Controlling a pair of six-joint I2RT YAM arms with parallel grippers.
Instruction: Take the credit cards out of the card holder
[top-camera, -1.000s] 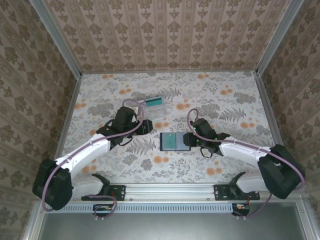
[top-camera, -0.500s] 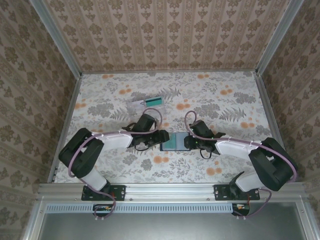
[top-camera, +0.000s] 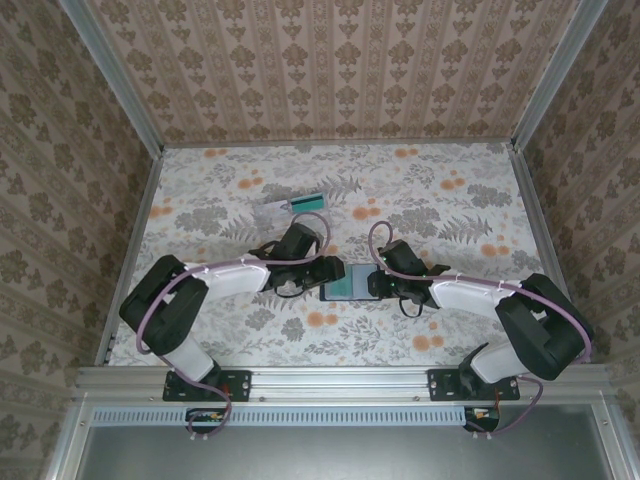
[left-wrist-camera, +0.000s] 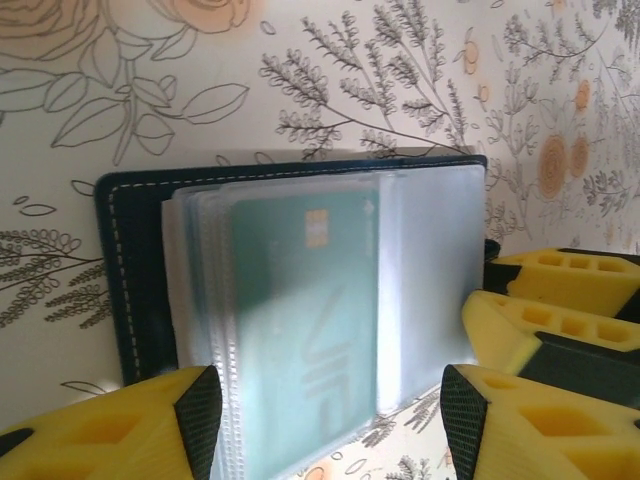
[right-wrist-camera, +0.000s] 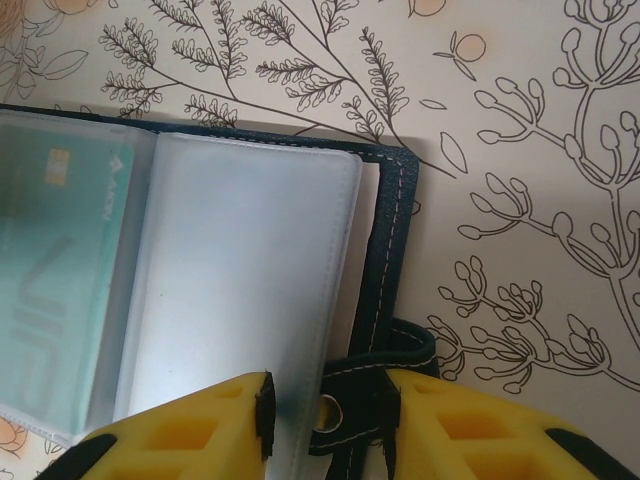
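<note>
The card holder lies open in the middle of the table, a dark navy wallet with clear sleeves. A teal-green credit card sits inside a sleeve, also in the right wrist view. My left gripper is open and low at the card holder's left end, with the sleeve stack between its fingers. The left pad is at the stack's edge and the right pad is clear of it. My right gripper is partly open over the card holder's right edge, pads on the sleeve edge and snap strap.
A clear plastic box with a teal card in it stands behind the left arm. Both grippers meet over the wallet. Patterned walls enclose the table on three sides.
My left gripper has swung from beside the clear box to the card holder's left end. The right gripper has stayed on the right edge, its jaws slightly narrower.
</note>
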